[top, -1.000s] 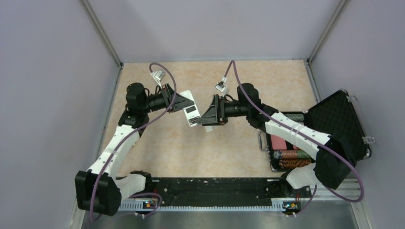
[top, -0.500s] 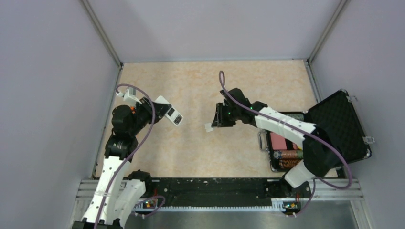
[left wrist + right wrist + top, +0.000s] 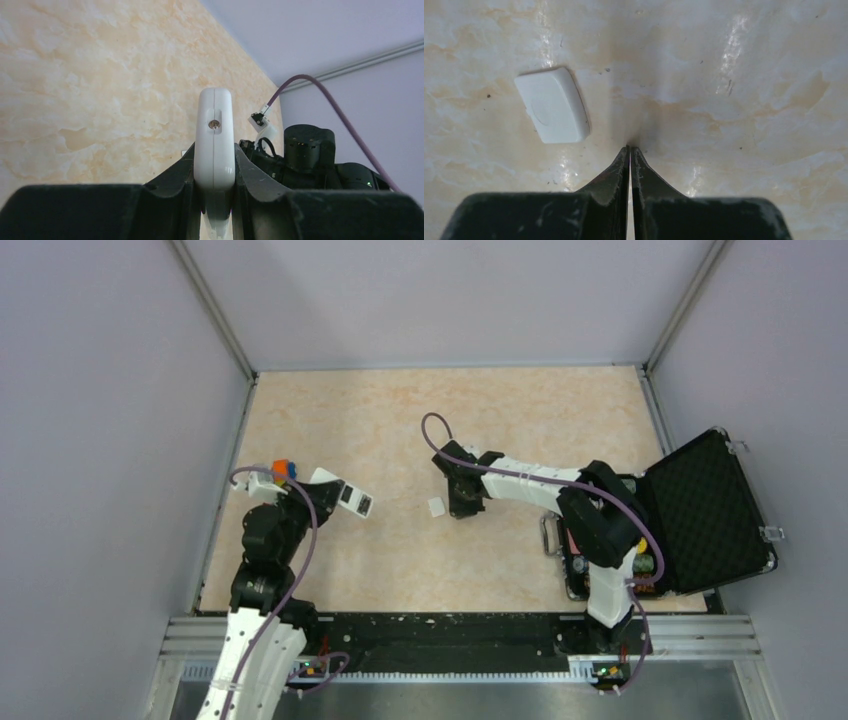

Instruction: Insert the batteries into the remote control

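The remote control [image 3: 350,500] is a slim white bar with a dark recess on its upper face. My left gripper [image 3: 323,493] is shut on it at the left side of the table. In the left wrist view the remote control [image 3: 215,135] stands edge-on, pinched between both fingers of the left gripper [image 3: 215,155]. My right gripper [image 3: 461,504] points down at mid-table. Its jaws are shut on nothing, with the tips of the right gripper [image 3: 629,149] at the tabletop. A small white cover [image 3: 552,105] lies flat just left of them, also visible as the white cover [image 3: 436,506] from above. The batteries are not in view.
An open black case [image 3: 705,505] stands at the right edge, its lid tilted back, with the right arm's elbow over its tray. Grey walls close in the table on the left, back and right. A metal rail [image 3: 450,630] runs along the near edge.
The left arm has pulled back to the left and nearer, carrying the remote. The right gripper has dropped to the tabletop and shut empty beside the white cover.
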Tool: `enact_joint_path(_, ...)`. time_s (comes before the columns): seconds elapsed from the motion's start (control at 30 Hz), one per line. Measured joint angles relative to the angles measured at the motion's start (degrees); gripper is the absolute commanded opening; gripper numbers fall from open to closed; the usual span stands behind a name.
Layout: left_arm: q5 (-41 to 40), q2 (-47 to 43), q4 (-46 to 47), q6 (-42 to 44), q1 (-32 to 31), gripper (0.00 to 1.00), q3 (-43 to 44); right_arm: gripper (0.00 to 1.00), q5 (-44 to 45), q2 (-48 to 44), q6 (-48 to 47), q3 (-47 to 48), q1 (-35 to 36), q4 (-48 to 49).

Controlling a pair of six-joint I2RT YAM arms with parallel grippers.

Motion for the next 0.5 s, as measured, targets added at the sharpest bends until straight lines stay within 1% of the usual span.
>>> enact_joint_path(0.23, -2.6, -1.3, 2.3, -0.3, 0.0, 0.00, -0.2, 0.02, 1.0, 3.0, 0.2, 3.1, 3.3, -0.4)
enact_joint_path(0.5, -3.4, -1.3, 2.7, -0.4, 0.0, 0.00, -0.2, 0.02, 0.8, 5.4, -0.2, 6.3, 3.8, 0.6)
